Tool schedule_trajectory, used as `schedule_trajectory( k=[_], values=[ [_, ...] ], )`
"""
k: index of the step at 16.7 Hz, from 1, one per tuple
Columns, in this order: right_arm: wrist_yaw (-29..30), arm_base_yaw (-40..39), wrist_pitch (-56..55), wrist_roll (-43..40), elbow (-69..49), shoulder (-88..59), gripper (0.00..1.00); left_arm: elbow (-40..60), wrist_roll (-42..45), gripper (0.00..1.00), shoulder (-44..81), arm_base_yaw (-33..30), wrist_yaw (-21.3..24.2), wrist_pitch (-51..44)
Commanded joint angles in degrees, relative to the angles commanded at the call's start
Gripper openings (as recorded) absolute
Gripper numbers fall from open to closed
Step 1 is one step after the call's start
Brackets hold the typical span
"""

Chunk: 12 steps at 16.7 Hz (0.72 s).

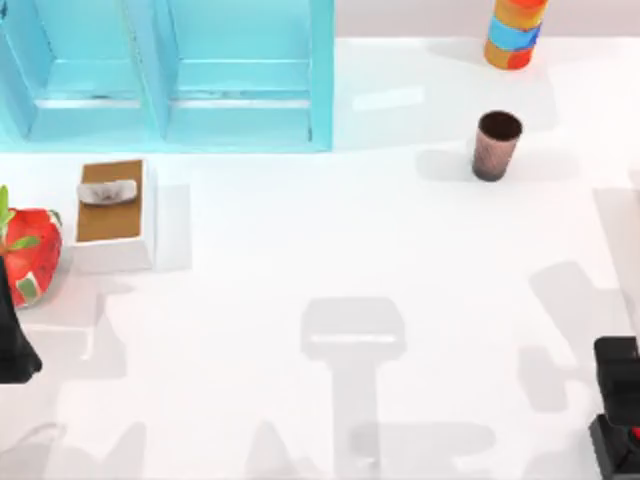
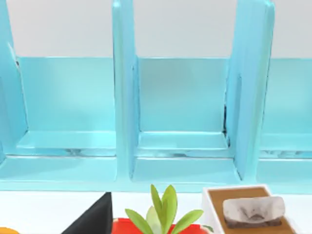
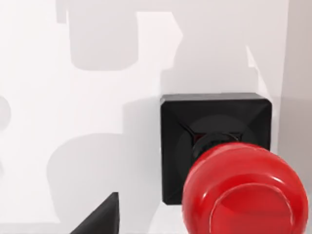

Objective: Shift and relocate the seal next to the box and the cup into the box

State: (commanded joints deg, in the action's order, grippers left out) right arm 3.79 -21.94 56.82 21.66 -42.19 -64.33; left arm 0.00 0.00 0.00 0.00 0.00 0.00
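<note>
One seal (image 3: 229, 165), one cup (image 1: 496, 145), one box (image 1: 165, 75), one strawberry (image 1: 30, 255), one striped cylinder (image 1: 514, 32).

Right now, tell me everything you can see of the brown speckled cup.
The cup is a small, handleless cylindrical tumbler, dark brown with fine speckles and a dark inside; the material looks like glazed ceramic, though that is a guess. It stands upright and open-topped on the white table, toward the far right in the top view, casting a soft shadow to its left. It stands in front of the orange-and-blue striped cylinder, apart from it. Nothing touches it but the table, and no end effector is near it.
</note>
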Motion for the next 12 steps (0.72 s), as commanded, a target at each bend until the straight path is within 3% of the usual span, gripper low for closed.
schedule_trajectory(
  k=[4,12],
  values=[
    [0.03,-0.04,2.23,-0.04,-2.21,-0.17,1.00,0.00,0.00,1.00,0.00,0.00,0.00,0.00],
    [-0.14,0.38,19.70,-0.32,-20.89,-0.93,1.00,0.00,0.00,1.00,0.00,0.00,0.00,0.00]
  ],
)
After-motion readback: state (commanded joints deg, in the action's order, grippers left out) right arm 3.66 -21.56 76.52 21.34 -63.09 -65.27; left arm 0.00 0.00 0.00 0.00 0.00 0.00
